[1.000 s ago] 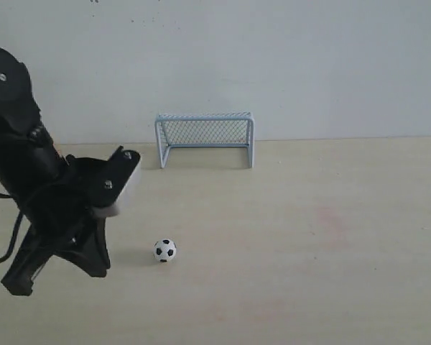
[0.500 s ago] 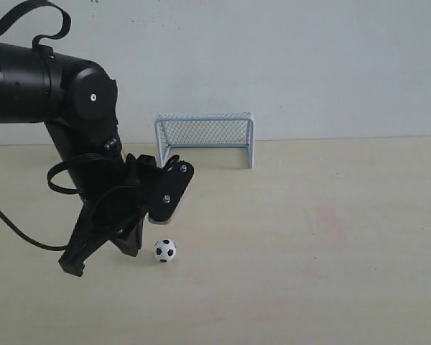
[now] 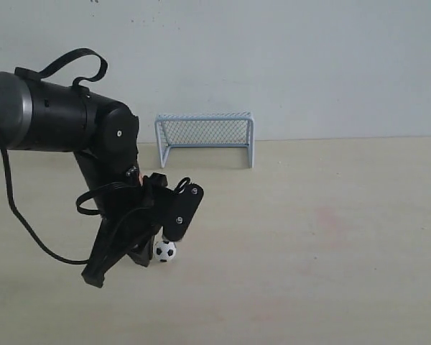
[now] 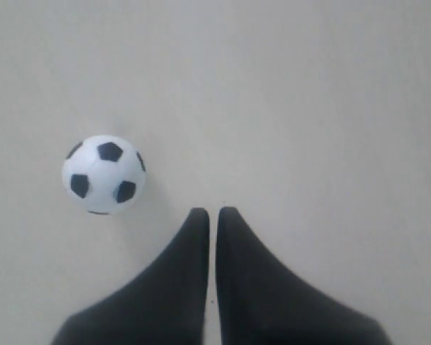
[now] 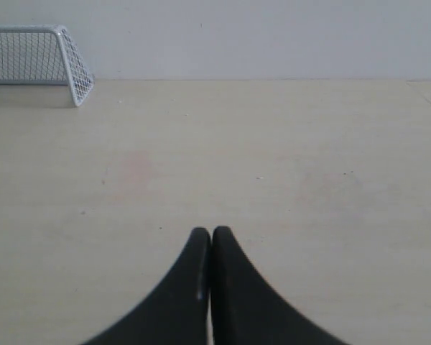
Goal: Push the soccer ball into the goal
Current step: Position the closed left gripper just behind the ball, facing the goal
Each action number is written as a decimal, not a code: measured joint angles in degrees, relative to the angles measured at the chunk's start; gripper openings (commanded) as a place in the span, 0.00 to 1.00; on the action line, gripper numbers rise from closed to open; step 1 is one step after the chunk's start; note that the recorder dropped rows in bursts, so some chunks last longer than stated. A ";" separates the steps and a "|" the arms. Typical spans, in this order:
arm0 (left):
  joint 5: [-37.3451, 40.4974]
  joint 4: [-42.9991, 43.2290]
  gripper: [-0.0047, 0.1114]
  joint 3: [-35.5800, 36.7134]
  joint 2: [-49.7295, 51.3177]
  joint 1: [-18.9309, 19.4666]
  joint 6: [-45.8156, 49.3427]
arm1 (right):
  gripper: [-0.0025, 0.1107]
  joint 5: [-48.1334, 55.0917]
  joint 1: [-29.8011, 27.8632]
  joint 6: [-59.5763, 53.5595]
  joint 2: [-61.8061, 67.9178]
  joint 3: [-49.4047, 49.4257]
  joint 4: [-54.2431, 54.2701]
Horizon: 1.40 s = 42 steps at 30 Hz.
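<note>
The soccer ball [image 3: 165, 250], small and white with black patches, rests on the pale table in front of the goal [image 3: 205, 136], which stands at the table's far edge against the wall. My left gripper [image 3: 142, 257] is shut and empty, its tips down just left of the ball. In the left wrist view the ball [image 4: 103, 175] lies off to one side of the shut gripper [image 4: 212, 211], a small gap apart. The right gripper [image 5: 212, 231] is shut and empty over bare table, with the goal [image 5: 36, 57] far off; this gripper is outside the exterior view.
The pale wooden table [image 3: 330, 237] runs back to a plain white wall [image 3: 330, 65] directly behind the goal. The left arm's black body and looping cable [image 3: 57, 136] hang over the table's left side.
The left arm has swung right and down, bringing its gripper from well left of the ball to right beside it. The ball and goal have not moved.
</note>
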 measured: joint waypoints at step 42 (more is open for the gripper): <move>3.23 -5.97 0.08 -2.21 5.84 0.00 1.32 | 0.02 0.00 0.00 0.00 0.00 0.00 0.00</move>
